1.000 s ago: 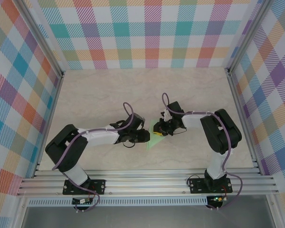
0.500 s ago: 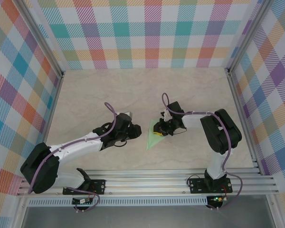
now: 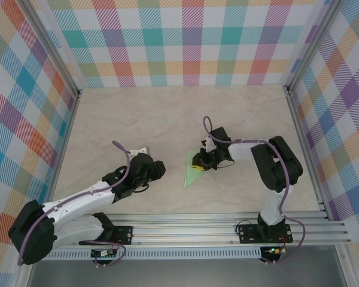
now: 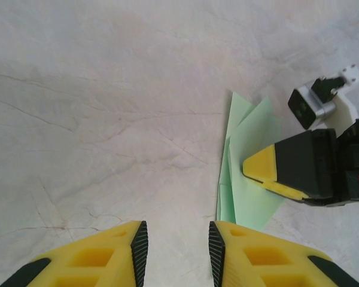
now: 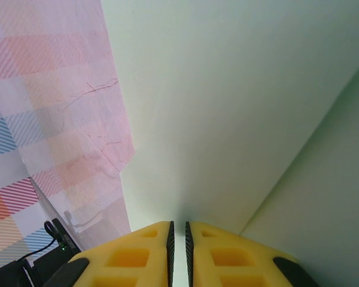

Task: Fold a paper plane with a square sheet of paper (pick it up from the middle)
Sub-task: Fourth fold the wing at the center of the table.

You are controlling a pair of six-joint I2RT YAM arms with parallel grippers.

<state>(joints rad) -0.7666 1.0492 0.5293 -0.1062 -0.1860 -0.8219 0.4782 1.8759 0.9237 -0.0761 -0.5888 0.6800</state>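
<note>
**Right hand (image 3: pixel 199 162) clamped on paper plane (image 3: pixel 190 177), left hand (image 3: pixel 157 169) off it**

Marble desk (image 3: pixel 137 119), plaid walls (image 3: pixel 191 42) around. Paper plane lies mid-desk, point toward the near edge — right hand covers its far end. Left hand sits to its left, apart from it — fingers spread, empty.

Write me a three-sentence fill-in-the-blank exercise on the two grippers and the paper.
The right gripper is ____ on the folded sheet of pale mint-green paper.
The left gripper holds ____.
Its jaws stand ____, over the beige marbled table.
Missing words: shut; nothing; open.
</note>
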